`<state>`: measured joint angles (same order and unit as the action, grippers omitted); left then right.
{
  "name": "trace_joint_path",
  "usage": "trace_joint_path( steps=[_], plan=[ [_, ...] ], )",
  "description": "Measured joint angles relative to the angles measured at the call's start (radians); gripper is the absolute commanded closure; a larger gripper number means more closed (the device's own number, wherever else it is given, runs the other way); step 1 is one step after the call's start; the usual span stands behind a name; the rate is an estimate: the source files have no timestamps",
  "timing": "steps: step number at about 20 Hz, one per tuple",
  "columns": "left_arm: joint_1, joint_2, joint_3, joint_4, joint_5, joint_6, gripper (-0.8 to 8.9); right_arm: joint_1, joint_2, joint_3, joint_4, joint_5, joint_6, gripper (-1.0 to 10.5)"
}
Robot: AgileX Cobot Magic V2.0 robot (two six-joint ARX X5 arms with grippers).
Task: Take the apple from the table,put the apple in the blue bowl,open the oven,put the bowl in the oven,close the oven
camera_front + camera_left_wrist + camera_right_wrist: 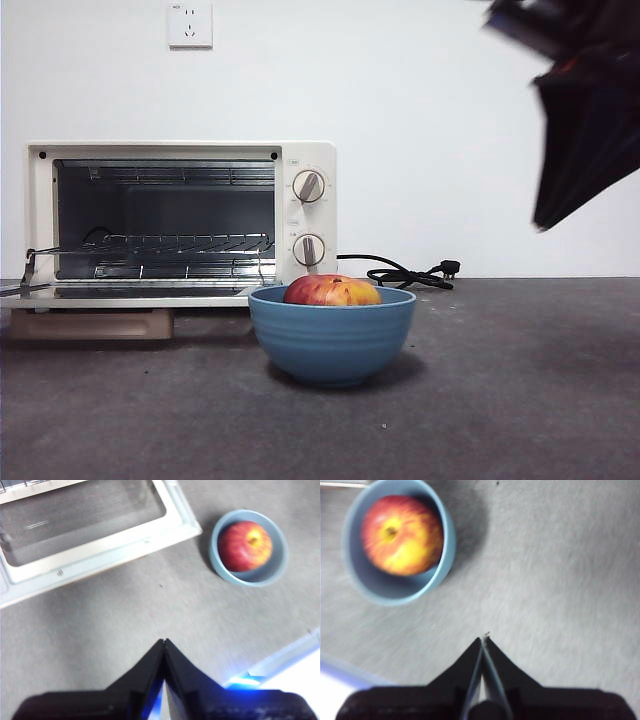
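Observation:
The red and yellow apple [332,291] lies in the blue bowl [332,342], which stands on the table [520,400] just right of the oven's front. The cream oven [305,155] is open, its glass door [120,294] folded down flat and the rack inside bare. My left gripper [164,643] is shut and empty, hovering above the table with the oven door [125,542], bowl [274,574] and apple [245,545] ahead of it. My right gripper [483,639] is shut and empty, above the table a short way from the bowl [370,587] and apple [401,534].
A dark arm [585,110] hangs in from the top right corner of the front view, well above the table. A black power cord and plug [405,273] lie behind the bowl by the wall. The door's beige handle [90,325] hangs down beneath it.

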<state>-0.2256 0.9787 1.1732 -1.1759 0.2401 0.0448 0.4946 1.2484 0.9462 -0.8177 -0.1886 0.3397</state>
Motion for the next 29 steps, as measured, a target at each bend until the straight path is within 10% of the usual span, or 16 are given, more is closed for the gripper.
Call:
trace_joint_path(
  steps=[3, 16, 23, 29],
  plan=[
    [0.0, -0.095, 0.0, -0.058, 0.0, -0.002, 8.19, 0.051, 0.117, 0.103, 0.0, 0.025, 0.026, 6.5],
    [0.0, -0.237, 0.0, -0.142, 0.0, -0.031, 8.19, 0.068, 0.514, 0.344, 0.034, 0.048, 0.054, 6.7],
    [0.0, -0.237, 0.0, -0.141, 0.0, -0.031, 8.19, 0.074, 0.568, 0.345, 0.097, 0.059, 0.057, 9.7],
    [0.0, -0.237, 0.0, -0.141, -0.002, -0.031, 8.19, 0.102, 0.568, 0.356, 0.091, 0.085, 0.061, 9.6]
  ],
)
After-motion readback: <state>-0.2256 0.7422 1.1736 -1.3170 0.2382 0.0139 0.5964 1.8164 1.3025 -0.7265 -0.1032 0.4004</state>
